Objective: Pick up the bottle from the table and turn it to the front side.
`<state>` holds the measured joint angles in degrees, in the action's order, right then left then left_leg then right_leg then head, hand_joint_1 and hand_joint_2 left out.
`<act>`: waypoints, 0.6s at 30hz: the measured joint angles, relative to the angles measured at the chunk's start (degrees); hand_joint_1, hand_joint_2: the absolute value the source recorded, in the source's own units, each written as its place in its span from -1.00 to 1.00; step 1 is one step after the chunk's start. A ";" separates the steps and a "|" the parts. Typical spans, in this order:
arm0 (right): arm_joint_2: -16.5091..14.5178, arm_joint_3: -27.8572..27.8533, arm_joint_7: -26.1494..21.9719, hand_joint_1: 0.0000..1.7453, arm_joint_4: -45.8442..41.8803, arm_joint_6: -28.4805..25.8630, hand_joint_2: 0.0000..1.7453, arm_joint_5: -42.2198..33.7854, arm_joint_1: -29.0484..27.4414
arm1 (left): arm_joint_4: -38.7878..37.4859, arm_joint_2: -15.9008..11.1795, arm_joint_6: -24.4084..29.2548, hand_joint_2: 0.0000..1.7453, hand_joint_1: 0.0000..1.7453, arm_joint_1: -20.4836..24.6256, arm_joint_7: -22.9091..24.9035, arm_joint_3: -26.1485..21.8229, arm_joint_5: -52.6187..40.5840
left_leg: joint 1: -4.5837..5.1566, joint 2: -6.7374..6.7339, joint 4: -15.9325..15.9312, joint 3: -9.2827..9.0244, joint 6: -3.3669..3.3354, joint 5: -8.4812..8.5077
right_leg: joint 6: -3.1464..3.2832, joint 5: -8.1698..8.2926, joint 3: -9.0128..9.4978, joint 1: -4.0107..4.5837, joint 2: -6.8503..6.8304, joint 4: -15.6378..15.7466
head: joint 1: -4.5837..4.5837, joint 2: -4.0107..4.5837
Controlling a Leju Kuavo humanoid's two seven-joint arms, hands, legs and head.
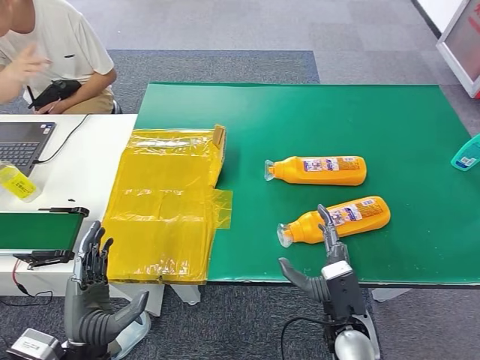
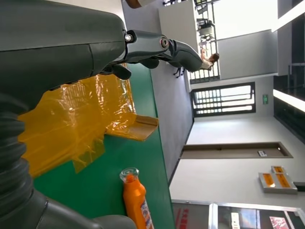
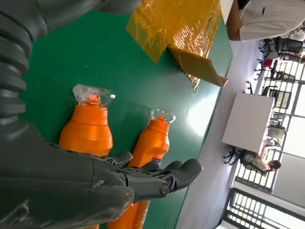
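The right robot hand (image 1: pixel 322 262) is up at the near edge of the green surface (image 1: pixel 396 120), fingers stretched forward and thumb swung out to the side, spread wide and gripping nothing. Its fingertips reach over the nearer orange bottle (image 1: pixel 337 219), just at the shoulder behind the neck, though whether they actually touch it I cannot tell. From the right wrist view those dark fingers (image 3: pixel 158 176) fan across the bottle's body with the orange showing behind them. That nearer bottle lies on its side, clear cap toward the robot's left, label up, tilted a little across the surface. A second orange bottle (image 1: pixel 317 169) lies farther back, also on its side, cap the same way, well apart from the hand. Over on the other side, the left robot hand (image 1: pixel 93 289) hangs low, off the front edge of the surface, fingers pointing up and apart, thumb out, holding nothing. Between the two, a flattened cardboard box covered in yellow tape lies on the left end of the green surface. Farther left, a white desk (image 1: pixel 85 161) carries a laptop (image 1: pixel 22 141) and a tablet (image 1: pixel 37 231), and a person in a white shirt (image 1: pixel 51 52) sits behind it.
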<state>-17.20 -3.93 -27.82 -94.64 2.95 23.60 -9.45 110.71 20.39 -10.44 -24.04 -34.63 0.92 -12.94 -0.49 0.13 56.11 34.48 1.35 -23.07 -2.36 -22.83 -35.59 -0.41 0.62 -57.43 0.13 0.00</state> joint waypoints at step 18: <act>7.60 -2.85 29.44 -1.00 -5.74 -18.91 1.00 64.27 0.53 | 0.04 0.08 1.45 1.00 -1.00 -1.42 -1.22 -1.28 0.15 | 0.01 0.00 0.00 0.00 -0.05 -0.03 | -0.01 0.00 0.01 -0.04 -0.01 0.00 | -0.01 0.00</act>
<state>-9.60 -6.78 1.62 -100.38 -15.95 87.87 -8.92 110.74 20.47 -8.99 -25.46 -35.85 -0.36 -12.79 -0.48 0.13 56.11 34.49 1.30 -23.10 -2.38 -22.83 -35.57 -0.45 0.62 -57.43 0.12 0.00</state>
